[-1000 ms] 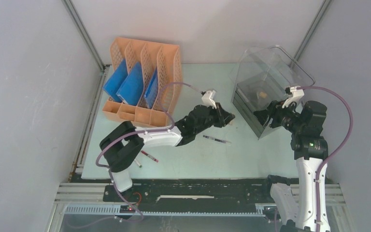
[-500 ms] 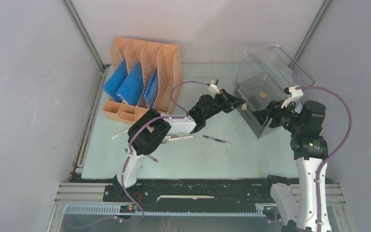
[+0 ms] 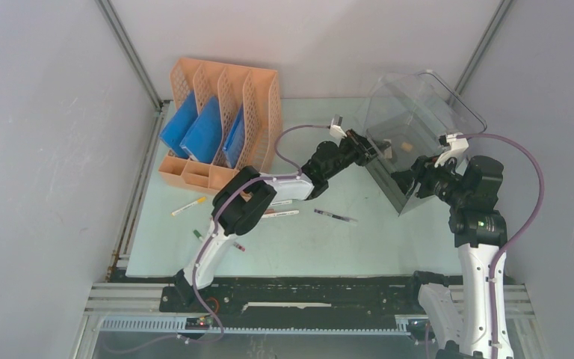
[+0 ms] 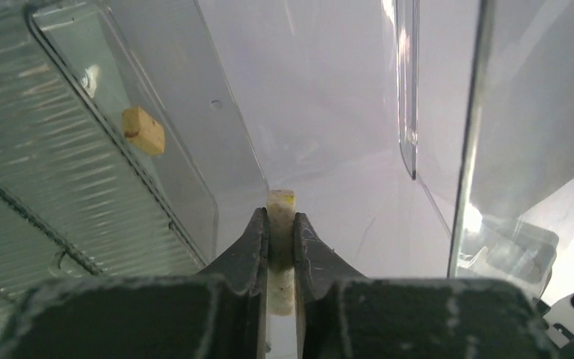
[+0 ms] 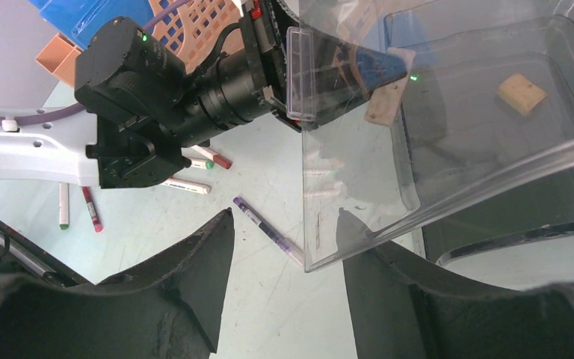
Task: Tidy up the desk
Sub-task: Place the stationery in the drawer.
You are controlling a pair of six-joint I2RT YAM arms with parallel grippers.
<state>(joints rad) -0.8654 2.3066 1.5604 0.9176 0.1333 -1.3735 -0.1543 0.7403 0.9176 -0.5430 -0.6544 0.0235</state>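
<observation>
The desk is a pale mint-green tabletop. My left gripper reaches into the pulled-out clear drawer and is shut on a small pale block, whose tip sticks out past the jaws. A tan block lies on the drawer floor. My right gripper stands open at the drawer's near front corner; one finger shows through the clear wall, the other hangs over the desk.
The clear plastic drawer box stands at the back right. An orange file rack with blue folders is at the back left. A purple pen and several markers lie on the desk.
My left arm has swung from the middle of the desk to the right and back, carrying the pale block into the open drawer. The right arm has not moved.
</observation>
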